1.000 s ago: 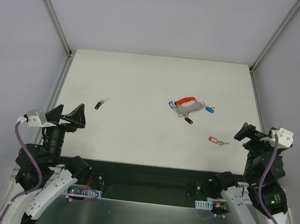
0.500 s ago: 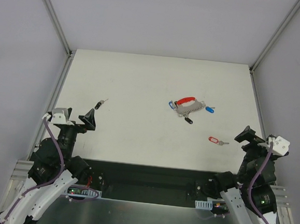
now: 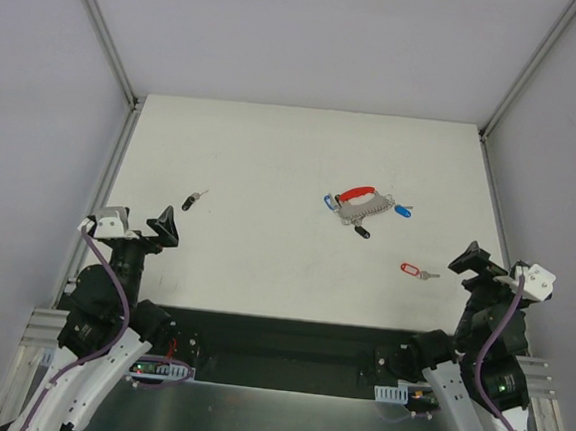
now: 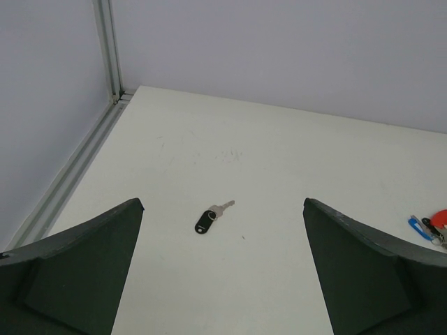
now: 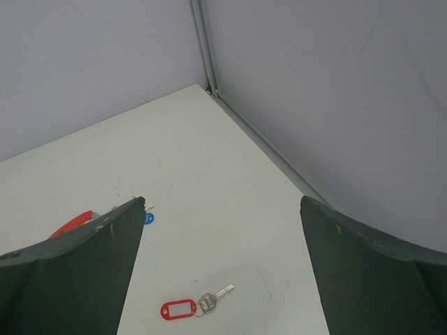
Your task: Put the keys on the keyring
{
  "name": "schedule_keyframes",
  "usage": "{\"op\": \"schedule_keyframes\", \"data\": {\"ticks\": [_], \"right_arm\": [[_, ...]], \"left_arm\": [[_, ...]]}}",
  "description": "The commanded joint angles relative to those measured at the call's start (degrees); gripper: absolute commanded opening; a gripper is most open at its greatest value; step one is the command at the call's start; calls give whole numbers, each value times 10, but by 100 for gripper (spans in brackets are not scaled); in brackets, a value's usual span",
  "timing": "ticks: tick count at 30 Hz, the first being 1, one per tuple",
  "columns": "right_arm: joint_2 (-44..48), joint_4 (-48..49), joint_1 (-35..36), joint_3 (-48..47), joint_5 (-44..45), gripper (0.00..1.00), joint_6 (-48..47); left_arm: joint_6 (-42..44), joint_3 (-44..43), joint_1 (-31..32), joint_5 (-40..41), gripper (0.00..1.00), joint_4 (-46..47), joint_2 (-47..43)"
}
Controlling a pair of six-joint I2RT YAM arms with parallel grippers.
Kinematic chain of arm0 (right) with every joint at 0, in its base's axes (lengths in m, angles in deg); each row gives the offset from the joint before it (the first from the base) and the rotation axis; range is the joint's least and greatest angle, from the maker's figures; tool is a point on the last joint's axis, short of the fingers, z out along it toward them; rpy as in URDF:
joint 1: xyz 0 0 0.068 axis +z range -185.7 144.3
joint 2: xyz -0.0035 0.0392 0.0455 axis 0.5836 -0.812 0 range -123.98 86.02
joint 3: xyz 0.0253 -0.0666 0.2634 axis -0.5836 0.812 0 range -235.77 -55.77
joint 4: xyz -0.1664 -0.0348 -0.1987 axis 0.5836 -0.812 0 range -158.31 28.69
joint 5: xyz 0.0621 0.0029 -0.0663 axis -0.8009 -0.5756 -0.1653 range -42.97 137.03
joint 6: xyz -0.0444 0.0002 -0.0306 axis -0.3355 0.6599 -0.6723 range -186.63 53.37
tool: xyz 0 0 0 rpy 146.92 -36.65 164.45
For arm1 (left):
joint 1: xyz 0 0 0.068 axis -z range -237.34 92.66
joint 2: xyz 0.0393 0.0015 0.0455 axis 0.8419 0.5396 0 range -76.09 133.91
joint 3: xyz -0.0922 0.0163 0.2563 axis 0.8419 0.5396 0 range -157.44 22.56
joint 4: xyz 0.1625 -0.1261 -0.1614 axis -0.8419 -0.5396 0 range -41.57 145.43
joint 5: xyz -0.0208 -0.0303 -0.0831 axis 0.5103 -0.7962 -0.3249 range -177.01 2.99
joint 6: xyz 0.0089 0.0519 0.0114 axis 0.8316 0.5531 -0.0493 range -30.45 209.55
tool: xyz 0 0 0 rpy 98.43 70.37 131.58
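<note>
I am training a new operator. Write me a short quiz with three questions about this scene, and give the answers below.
1. True or false: the red-tagged key hangs on the keyring.
2. Fill the gap: the loose black-headed key lies on the table in front of the ___ arm.
3. Choose one: the right gripper is (A) open and empty, (B) shut on a key, (C) shut on the ring.

Key
1. False. It lies on the table apart from the keyring, nearer the right arm.
2. Left.
3. A.
</note>
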Motion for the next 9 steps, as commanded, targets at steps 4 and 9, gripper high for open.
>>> {"op": "schedule_keyframes", "data": {"ticks": [4, 9], "right_arm": [[17, 34, -2, 0, -11, 96, 8], [9, 33, -2, -1, -18, 96, 8]], "left_arm": [[8, 0, -13, -14, 99, 22, -55], [-7, -1, -18, -21, 99, 22, -60]]}}
